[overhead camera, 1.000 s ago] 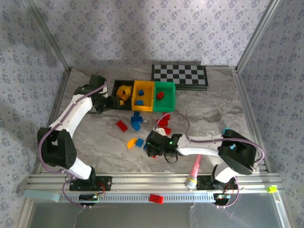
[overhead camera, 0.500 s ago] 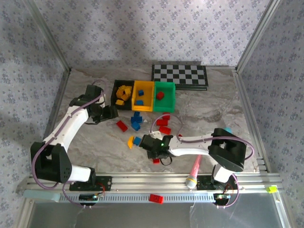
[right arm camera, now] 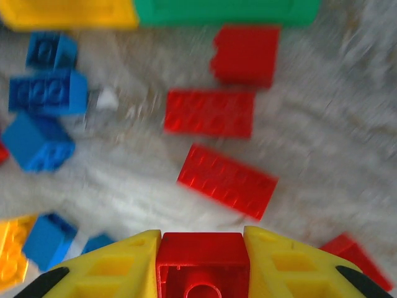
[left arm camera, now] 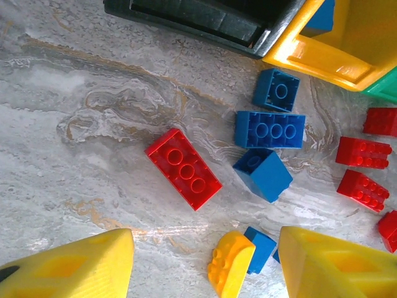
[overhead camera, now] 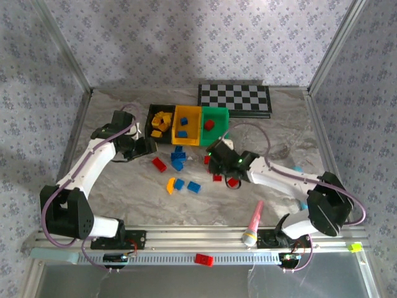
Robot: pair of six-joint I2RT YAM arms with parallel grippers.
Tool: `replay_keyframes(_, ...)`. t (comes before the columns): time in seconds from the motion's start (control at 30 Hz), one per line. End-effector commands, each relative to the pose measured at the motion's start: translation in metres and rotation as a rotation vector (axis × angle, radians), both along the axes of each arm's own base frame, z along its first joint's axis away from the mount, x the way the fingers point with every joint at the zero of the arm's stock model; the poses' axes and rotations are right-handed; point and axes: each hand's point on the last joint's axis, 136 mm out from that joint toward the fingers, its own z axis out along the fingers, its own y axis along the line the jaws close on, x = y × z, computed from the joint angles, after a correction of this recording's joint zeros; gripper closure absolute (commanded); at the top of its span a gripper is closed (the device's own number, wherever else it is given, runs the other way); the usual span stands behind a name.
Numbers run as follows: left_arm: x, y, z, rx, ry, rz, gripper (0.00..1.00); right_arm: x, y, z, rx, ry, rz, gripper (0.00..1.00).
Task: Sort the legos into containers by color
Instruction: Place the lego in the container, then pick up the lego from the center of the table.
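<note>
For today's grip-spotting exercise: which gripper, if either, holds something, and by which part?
The right gripper clamps a small red plastic lego brick by its two opposite side faces. The left gripper holds nothing, with its jaws open.

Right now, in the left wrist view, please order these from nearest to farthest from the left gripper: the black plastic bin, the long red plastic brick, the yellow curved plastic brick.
1. The yellow curved plastic brick, at the bottom edge, between the fingers of the left gripper.
2. The long red plastic brick, mid-picture, slightly left.
3. The black plastic bin, along the top edge.
</note>
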Motion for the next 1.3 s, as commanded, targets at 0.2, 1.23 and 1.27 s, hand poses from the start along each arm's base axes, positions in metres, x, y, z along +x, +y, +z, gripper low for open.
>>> replay_keyframes(0.2, -0.021, -0.009, -0.011, -0.028, 0.042, -0.007, 0.38, 0.130, -0.008, 0.066, 0.053, -0.179, -0.011, 0.65)
replay_keyframes(1.23, 0.020, -0.025, -0.080, 0.103, 0.241, 0.001, 0.24, 0.003, -0.072, 0.028, -0.086, -0.092, -0.026, 0.34)
replay_keyframes(1.27, 0.023, -0.027, -0.083, 0.109, 0.249, -0.006, 0.24, -0.002, -0.076, 0.027, -0.085, -0.089, -0.031, 0.34)
